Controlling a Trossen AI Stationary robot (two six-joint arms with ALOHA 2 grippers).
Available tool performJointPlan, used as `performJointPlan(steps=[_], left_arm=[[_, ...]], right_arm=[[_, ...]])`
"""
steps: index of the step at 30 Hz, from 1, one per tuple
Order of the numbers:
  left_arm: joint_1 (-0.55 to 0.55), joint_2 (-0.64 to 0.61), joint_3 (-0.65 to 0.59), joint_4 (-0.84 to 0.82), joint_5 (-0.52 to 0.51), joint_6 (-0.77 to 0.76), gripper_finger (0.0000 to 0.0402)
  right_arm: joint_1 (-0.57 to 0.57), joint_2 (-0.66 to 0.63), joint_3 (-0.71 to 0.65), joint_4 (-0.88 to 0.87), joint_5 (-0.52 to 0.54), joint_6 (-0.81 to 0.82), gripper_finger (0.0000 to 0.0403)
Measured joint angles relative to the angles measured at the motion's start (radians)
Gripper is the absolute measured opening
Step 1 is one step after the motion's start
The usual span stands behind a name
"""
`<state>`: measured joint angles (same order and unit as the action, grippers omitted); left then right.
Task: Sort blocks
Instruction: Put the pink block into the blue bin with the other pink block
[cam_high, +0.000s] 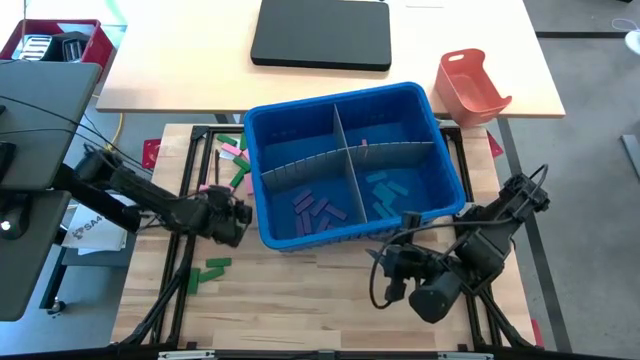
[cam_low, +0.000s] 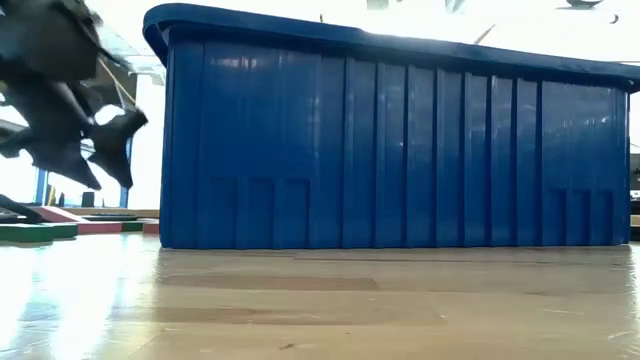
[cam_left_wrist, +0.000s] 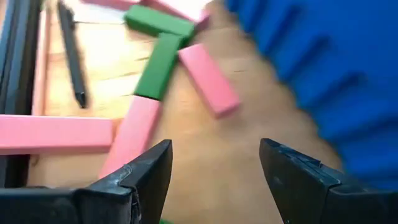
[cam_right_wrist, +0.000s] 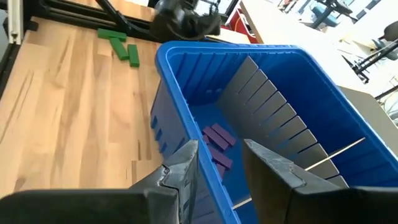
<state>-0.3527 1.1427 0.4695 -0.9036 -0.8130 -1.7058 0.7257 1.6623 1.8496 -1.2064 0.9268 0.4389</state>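
Hovering with fingers apart and empty, the left gripper (cam_left_wrist: 214, 171) faces pink and green blocks (cam_left_wrist: 208, 79) lying beside the blue bin (cam_high: 350, 165); light, stiff, smooth, best pinched across their narrow sides. Right gripper (cam_right_wrist: 217, 165) part-open, empty

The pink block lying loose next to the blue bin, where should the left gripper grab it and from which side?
Grip the pink block across its narrow width, at mid-length, coming straight down. It lies flat and apart from the green block, long sides free. The left gripper is open.

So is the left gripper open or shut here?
Open: the left gripper shows bare wood between its fingers, holding nothing.
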Motion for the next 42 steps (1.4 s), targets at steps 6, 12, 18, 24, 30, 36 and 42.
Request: performJointPlan(steps=[6,12,18,24,30,36,42], left_arm=[[0.172,0.0,-0.105,0.325,0.035,0.257,0.0234],[0.344,0.0,-0.152,0.515,0.038,0.47,0.0234],[0.446,0.011,-0.166,0.645,0.055,0.655,0.0234],[0.492,0.108,-0.166,0.737,0.074,0.716,0.0234],[0.497,0.226,-0.163,0.775,0.087,0.679,0.0234],[0.476,0.266,-0.161,0.765,0.085,0.677,0.0193],[0.44,0.228,-0.162,0.697,0.114,0.691,0.0094]], right_arm=[[0.0,0.0,0.0,-0.001,0.002,-0.002,0.0119],[0.0,-0.001,0.0,-0.001,0.013,0.005,0.0119],[0.0,-0.001,0.0,-0.001,0.013,0.006,0.0119],[0.0,-0.001,0.0,-0.001,0.013,0.006,0.0119],[0.0,-0.001,0.0,-0.002,0.013,0.006,0.0119],[0.0,-0.001,0.0,-0.008,0.013,0.006,0.0119],[0.001,-0.002,0.0,-0.012,0.013,-0.051,0.0119]])
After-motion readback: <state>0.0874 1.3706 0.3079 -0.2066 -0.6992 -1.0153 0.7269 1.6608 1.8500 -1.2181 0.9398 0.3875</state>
